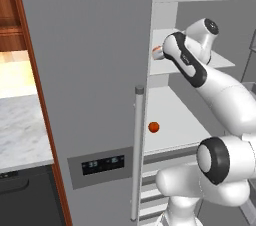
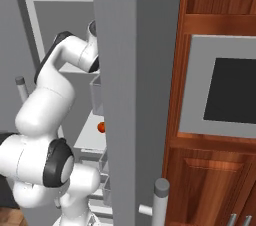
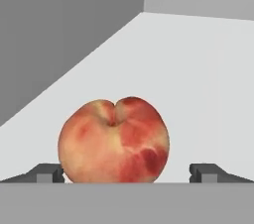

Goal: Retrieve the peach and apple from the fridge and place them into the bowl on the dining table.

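Inside the open fridge (image 1: 90, 70), reaching for the peach (image 3: 114, 141) on the upper shelf (image 1: 165, 65), hand (image 3: 126, 172) spread wide with fruit between the fingertips (image 3: 48, 173), ungripped. Next: squeezing gently, lifting clear. Apple (image 1: 153, 127) waiting on shelf below.

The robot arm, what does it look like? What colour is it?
The arm is smooth, glossy white, built from fat rounded tube pieces. Its joints are ringed with dark, nearly black bands, like the round one low down. The pincer has two small dark grey, blocky fingertips. I see no cables.
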